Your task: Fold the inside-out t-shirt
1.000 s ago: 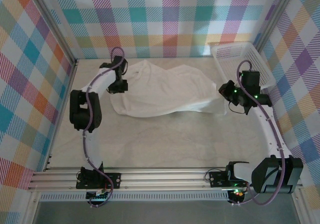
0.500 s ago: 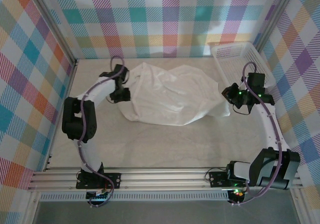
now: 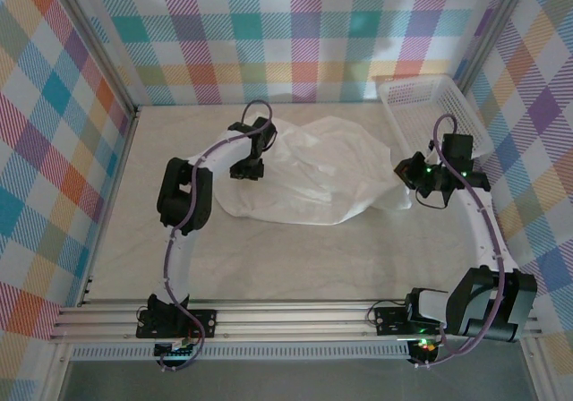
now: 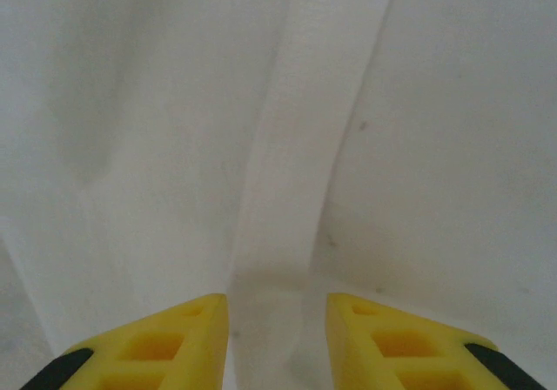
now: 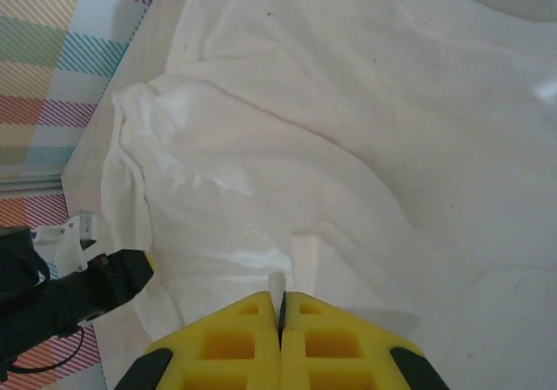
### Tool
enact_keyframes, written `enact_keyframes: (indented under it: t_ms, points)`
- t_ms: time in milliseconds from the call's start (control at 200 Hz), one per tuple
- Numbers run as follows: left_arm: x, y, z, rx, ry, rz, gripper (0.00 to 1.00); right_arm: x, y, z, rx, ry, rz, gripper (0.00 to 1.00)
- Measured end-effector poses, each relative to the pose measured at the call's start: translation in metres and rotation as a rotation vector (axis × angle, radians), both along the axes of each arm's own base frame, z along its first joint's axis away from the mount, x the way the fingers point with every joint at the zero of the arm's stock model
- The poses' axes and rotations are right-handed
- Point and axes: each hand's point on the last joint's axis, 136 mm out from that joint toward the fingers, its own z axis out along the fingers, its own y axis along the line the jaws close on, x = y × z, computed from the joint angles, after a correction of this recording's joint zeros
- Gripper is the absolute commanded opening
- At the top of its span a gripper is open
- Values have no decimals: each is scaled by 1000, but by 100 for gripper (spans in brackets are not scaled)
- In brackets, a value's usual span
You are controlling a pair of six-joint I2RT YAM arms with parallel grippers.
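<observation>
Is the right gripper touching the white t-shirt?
Touching. The right wrist view shows the right gripper shut on a fold of the t-shirt, cloth pinched at its tips.

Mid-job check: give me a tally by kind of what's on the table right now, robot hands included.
white t-shirt: 1
white lattice basket: 1
robot hands: 2 (left hand, right hand)
Total: 4

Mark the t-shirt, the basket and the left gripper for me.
t-shirt [image 3: 313, 173]: top external view, middle of the crumpled white fabric.
basket [image 3: 416, 79]: top external view, its far rim.
left gripper [image 4: 275, 303]: left wrist view, gap between the yellow fingertips, over a fabric band.
</observation>
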Motion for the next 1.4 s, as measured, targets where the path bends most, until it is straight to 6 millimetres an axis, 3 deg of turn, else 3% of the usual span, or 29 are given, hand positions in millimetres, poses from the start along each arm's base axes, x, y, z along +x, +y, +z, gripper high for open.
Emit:
enact_keyframes:
  t_ms: [110,290,445,560,950,1145,1255,1400]
  points:
    - [5,4,2,40,-10,-24,23,-1,1,-2,6,4,5,0]
    - [13,5,6,68,-19,-58,20,-1,1,-2,6,4,5,0]
    - [15,1,7,51,-11,-88,38,-1,1,-2,7,4,4,0]
    - [15,-9,6,1,1,-114,40,-1,1,-2,7,4,4,0]
    - [16,2,-16,96,53,-149,28,-1,2,-1,12,2,9,0]
    - [18,8,-12,136,44,-156,22,-1,3,0,16,1,12,0]
    - [20,11,-10,157,37,-155,16,-1,3,0,18,0,13,0]
    - [21,14,-9,174,33,-155,0,-1,3,0,18,0,13,0]
